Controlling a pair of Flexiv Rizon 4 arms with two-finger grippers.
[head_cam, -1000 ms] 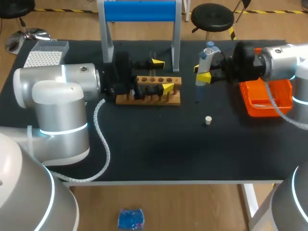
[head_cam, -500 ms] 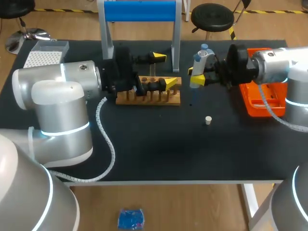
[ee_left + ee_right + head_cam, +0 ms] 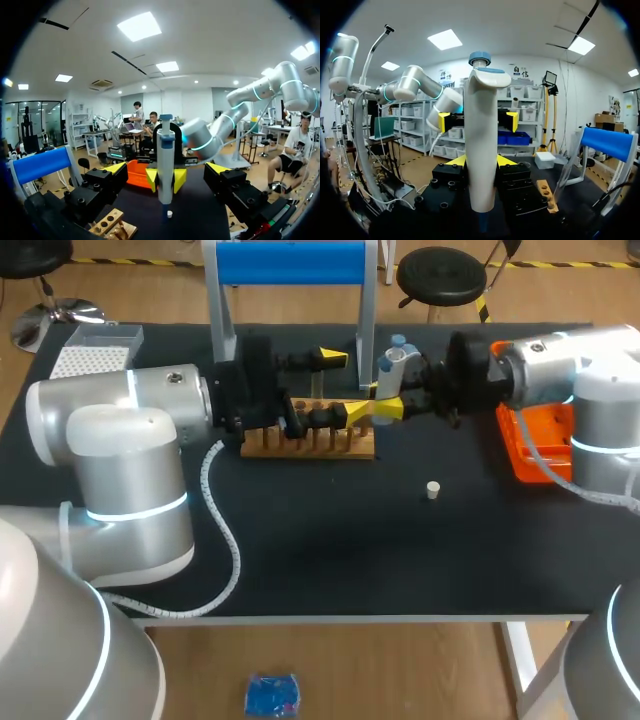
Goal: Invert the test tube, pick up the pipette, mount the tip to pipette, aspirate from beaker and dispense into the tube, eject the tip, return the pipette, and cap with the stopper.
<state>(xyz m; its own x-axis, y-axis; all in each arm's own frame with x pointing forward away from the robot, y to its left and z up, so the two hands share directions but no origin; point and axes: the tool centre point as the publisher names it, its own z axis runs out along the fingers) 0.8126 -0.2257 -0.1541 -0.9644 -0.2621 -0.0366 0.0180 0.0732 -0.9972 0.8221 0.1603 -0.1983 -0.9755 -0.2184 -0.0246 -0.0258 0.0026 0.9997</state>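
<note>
Though its tip hard to make out, pipette (image 3: 481,145) pinched between right fingers (image 3: 455,160); left fingers (image 3: 216,168) spread.

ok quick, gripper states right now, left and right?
Left gripper: open, holding nothing.
Right gripper: closed on the pipette.

The black table (image 3: 300,550) carries a wooden rack (image 3: 320,450), an orange tray (image 3: 517,462), a tip box (image 3: 90,360) and a small white stopper (image 3: 433,490).
</note>
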